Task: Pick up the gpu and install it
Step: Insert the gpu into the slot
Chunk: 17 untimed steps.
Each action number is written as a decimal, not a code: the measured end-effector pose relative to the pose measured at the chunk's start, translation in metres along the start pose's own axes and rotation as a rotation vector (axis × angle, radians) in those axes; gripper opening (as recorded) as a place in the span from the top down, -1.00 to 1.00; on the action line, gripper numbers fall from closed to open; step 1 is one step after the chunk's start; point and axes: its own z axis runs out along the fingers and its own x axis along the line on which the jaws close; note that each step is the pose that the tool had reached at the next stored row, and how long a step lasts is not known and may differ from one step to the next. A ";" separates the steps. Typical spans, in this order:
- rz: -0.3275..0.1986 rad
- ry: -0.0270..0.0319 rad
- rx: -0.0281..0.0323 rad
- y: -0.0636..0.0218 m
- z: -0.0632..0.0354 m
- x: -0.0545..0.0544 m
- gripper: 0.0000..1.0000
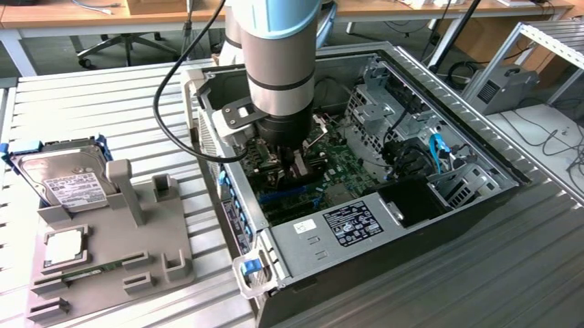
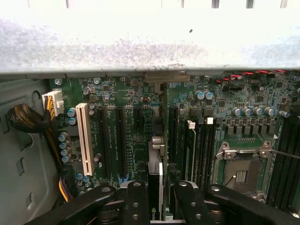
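claw (image 2: 156, 197): clenched on the gpu, black fingers (image 2: 136, 201) on either side of the card, down inside the open case
gpu (image 2: 155, 180): held edge-on between the fingers, upright, just above the motherboard slots; cannot tell if seated
motherboard (image 2: 136, 117): green board on the case floor; long black slots, one white slot (image 2: 85, 138) beside them, empty CPU socket (image 2: 241, 176) with metal frame
cables (image 2: 23, 118): black sleeved bundle at the case wall, white plug (image 2: 54, 102) near it
computer case (image 1: 301, 239): lies on its side on the worktop, side panel off, open top; holds motherboard, drive cage (image 1: 383, 102), silver-grey power supply, blue cables (image 1: 436, 152)
arm (image 1: 278, 61): grey tube reaching straight down into the case
grey holder tray (image 1: 109, 260): on the worktop at the exterior view's left of the case, well apart
hard drive (image 1: 59, 179): silver, white label, leaning in the tray's far end
memory stick (image 1: 87, 270): narrow green strip lying in a tray slot
worktop (image 1: 82, 102): ribbed metal surface
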 end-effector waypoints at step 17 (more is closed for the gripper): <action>0.016 0.0128 0.0006 0.0013 0.0053 0.001 0.48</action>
